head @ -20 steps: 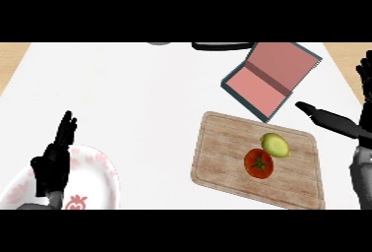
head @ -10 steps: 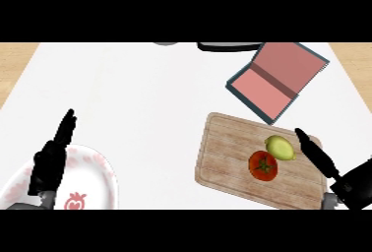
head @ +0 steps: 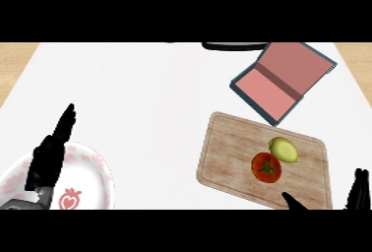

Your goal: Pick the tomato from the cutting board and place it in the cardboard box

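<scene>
Where the counter met the view's lower left, the left hand point(head: 49, 156) rested with fingers straight and pointing up, holding nothing, over the rim of a white plate point(head: 98, 170) printed with a small red strawberry motif; no writing could be read on it or anywhere else. Further right lay the wooden cutting board point(head: 225, 157), and on it the tomato point(head: 266, 168), red with its green calyx facing up, touching a yellow-green lemon point(head: 285, 149) just beyond it. Round and smooth-skinned, the tomato would likely be light, somewhat slippery and easily bruised, so it seemed best taken across its widest part from the side away from the lemon. Beyond the board sat the cardboard box point(head: 280, 83), open with a pinkish inside and dark edges. At the lower right edge, the right hand point(head: 357, 193) showed only dark fingertips, spread apart and holding nothing, near the board's corner.
</scene>
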### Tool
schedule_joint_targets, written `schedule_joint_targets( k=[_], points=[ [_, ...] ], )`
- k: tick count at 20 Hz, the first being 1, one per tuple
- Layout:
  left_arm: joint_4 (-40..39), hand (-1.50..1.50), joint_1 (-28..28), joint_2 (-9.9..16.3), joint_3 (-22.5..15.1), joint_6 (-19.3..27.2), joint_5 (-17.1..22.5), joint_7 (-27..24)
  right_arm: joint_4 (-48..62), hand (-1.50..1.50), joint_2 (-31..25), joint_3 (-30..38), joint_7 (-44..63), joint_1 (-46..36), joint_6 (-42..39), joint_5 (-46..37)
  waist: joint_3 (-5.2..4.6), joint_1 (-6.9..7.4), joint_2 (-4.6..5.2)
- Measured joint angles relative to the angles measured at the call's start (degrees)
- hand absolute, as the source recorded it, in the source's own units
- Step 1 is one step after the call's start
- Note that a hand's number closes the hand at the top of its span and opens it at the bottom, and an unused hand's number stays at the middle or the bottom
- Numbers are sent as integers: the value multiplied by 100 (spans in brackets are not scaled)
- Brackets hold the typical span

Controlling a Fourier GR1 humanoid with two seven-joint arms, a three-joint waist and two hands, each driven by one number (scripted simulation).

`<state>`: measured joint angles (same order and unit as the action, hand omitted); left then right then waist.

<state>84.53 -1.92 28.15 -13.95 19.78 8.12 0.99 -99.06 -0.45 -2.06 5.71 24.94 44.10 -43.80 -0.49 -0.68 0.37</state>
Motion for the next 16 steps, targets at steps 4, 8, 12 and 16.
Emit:
schedule_joint_targets(
  k=[4, 8, 12, 16],
  points=[
    [73, 0, -60, -5, -46, -5, -49, 69, -361, -150, 15, -338, 1036, 430, -939, -764, -8, 89, 21],
    [105, 0, -90, -76, -112, 2, -108, 89, -903, -150, 33, -818, 2378, 400, -1982, -1502, 10, 156, 18],
    [136, 0, -98, -139, -131, 23, -169, 157, -1454, -150, 40, -1439, 4007, -24, -2908, -2223, 30, 158, -6],
    [282, 0, 6, -119, -75, -36, -199, 212, -1609, -150, 40, -2034, 5327, -664, -3499, -2761, 43, 146, -28]
  ],
)
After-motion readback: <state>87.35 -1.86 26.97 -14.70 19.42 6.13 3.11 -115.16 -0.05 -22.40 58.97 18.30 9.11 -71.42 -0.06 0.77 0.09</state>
